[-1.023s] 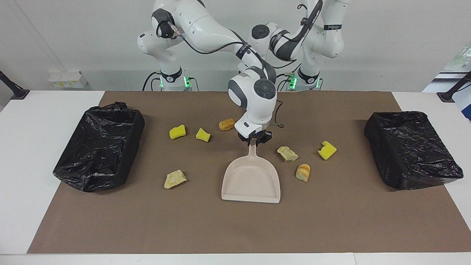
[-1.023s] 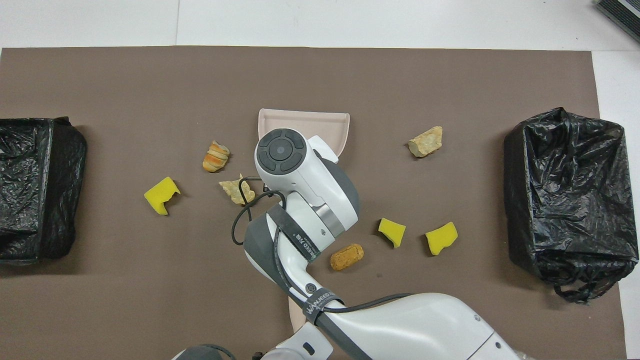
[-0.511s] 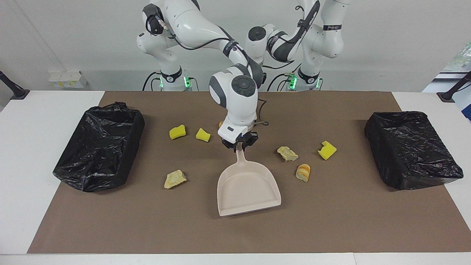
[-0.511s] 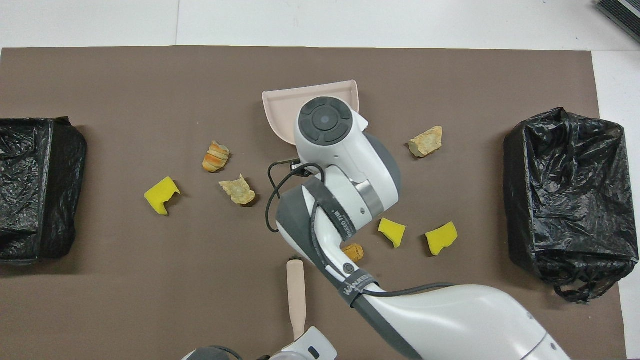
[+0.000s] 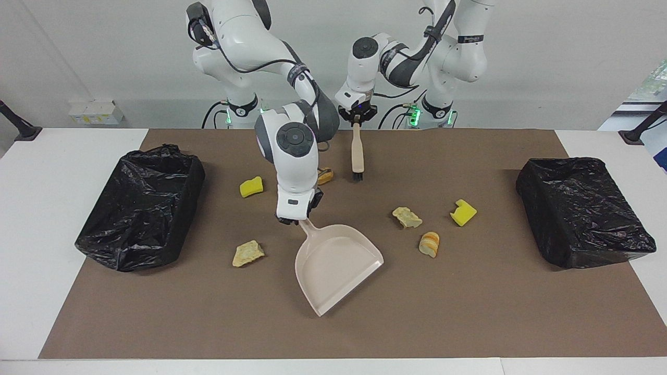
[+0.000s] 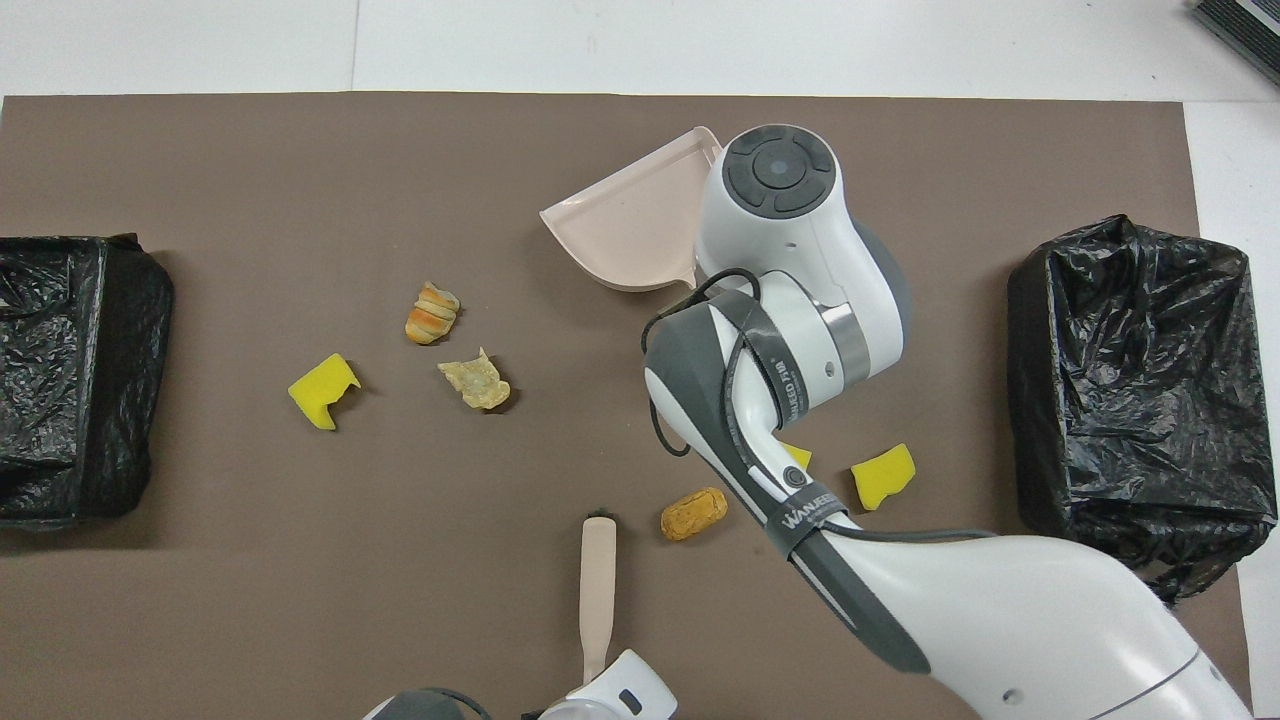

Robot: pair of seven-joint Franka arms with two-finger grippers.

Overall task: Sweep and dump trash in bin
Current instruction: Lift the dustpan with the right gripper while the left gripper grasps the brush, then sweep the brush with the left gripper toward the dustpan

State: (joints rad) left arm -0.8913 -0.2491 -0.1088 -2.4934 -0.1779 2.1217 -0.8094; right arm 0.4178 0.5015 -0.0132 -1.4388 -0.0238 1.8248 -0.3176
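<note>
Two end effectors clamped: right end effector [image 5: 295, 220] holds dustpan [image 5: 336, 266] handle, left end effector [image 5: 356, 117] holds brush [image 5: 357, 155]; bare mat [image 5: 469, 312] off pan lip.

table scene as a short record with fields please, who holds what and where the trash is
right hand: shut on the dustpan handle
left hand: shut on the brush, held level, bristles down
dustpan: empty, pan turned toward the left arm's end
trash: scraps loose on the brown mat, none in the pan
bins: black-lined, one at each end of the mat
</note>
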